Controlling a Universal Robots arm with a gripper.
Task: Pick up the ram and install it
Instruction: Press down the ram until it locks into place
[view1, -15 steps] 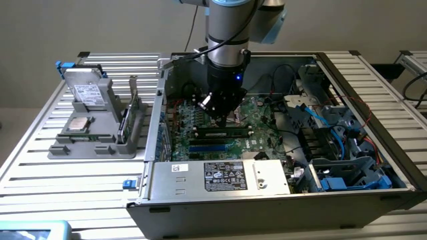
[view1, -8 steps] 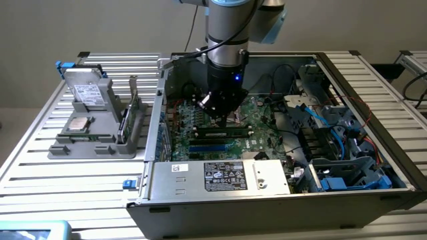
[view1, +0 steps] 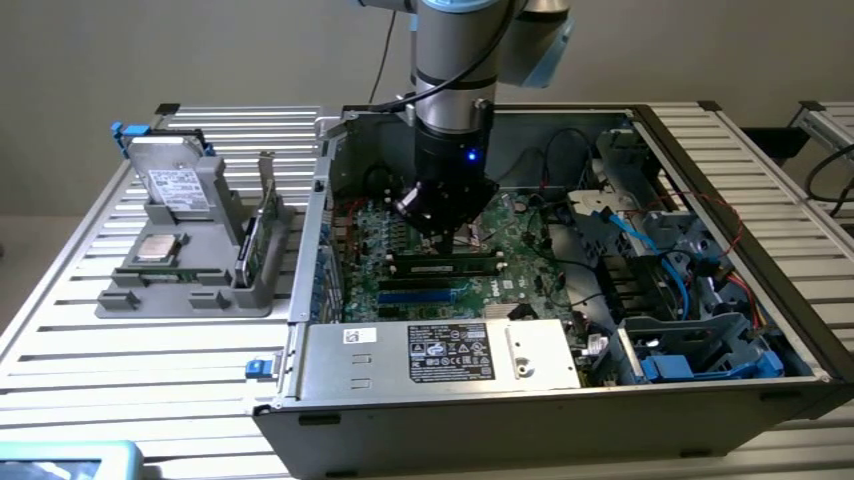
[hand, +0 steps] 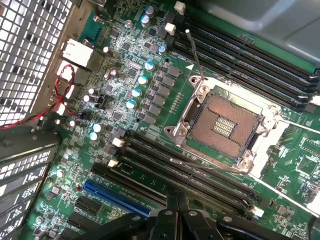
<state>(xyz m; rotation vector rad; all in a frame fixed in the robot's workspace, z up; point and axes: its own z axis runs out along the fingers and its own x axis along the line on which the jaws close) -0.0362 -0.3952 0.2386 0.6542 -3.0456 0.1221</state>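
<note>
**— Where is the hand, and is it gripping anything?**

Your arm reaches down into the open grey metal computer case (view1: 534, 420), which stands on the slatted metal worktop (view1: 134, 350). The hand (view1: 447, 232) hangs low over the green motherboard (hand: 150, 65), near the square metal processor socket (hand: 223, 122). The hand is closed, with nothing in it.

**— And the ram?**

In the exterior view you see a thin, long, dark green circuit-board stick with a pale label, the ram (view1: 447, 267). It lies just under the hand, along the long black slots (hand: 190, 172). I cannot tell whether it is seated. A long blue slot (hand: 117, 195) runs beside those black ones.

**— What sits outside the case?**

Towards the exterior view's left, a grey moulded holder (view1: 160, 290) rests on the worktop. A larger green card with a metal bracket (view1: 271, 225) stands upright in it, well apart from the hand.
</note>
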